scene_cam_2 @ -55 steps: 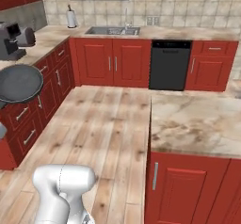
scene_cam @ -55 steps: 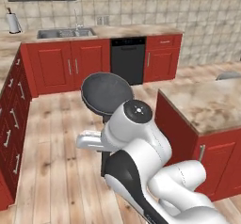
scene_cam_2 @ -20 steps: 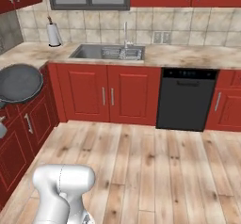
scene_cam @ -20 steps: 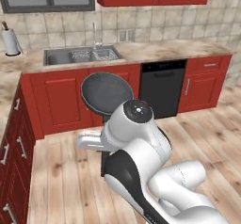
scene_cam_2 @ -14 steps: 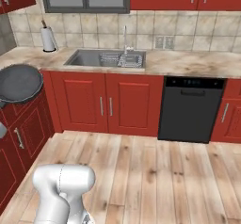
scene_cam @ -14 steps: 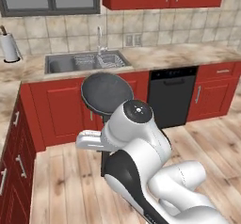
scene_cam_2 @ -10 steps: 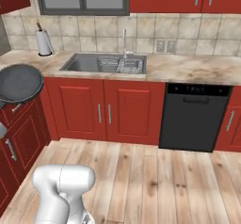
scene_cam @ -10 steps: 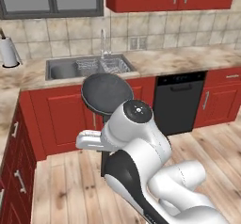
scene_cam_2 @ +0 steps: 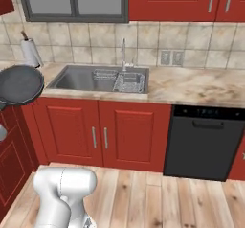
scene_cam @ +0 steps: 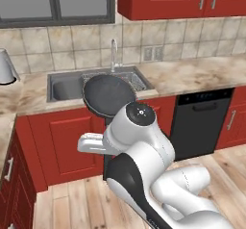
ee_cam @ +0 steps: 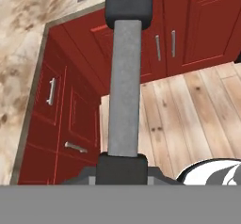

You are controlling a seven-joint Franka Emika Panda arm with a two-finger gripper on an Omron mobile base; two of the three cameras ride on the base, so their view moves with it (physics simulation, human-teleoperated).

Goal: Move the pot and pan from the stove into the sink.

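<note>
My gripper (ee_cam: 122,165) is shut on the long handle (ee_cam: 124,86) of the pan, which runs straight up the hand view. The pan's dark round body (scene_cam: 108,94) hangs in the air in front of the arm, just before the counter's edge by the sink (scene_cam: 65,87). From the right side the pan (scene_cam_2: 19,85) floats left of the sink (scene_cam_2: 79,80), at about counter height. The sink is a steel basin with a chrome faucet (scene_cam_2: 123,52) and a wire rack (scene_cam_2: 128,82) in its right part. The pot and the stove are out of view.
Red cabinets (scene_cam_2: 98,133) run under the marble counter (scene_cam_2: 191,90). A black dishwasher (scene_cam_2: 203,141) stands right of the sink. A paper towel roll (scene_cam_2: 29,52) is at the counter's left end. A second red cabinet run (ee_cam: 61,119) lines the left wall.
The base has driven toward the sink counter, so the whole scene has grown larger and shifted. The pan stays in the same place relative to the arm, still gripped.
</note>
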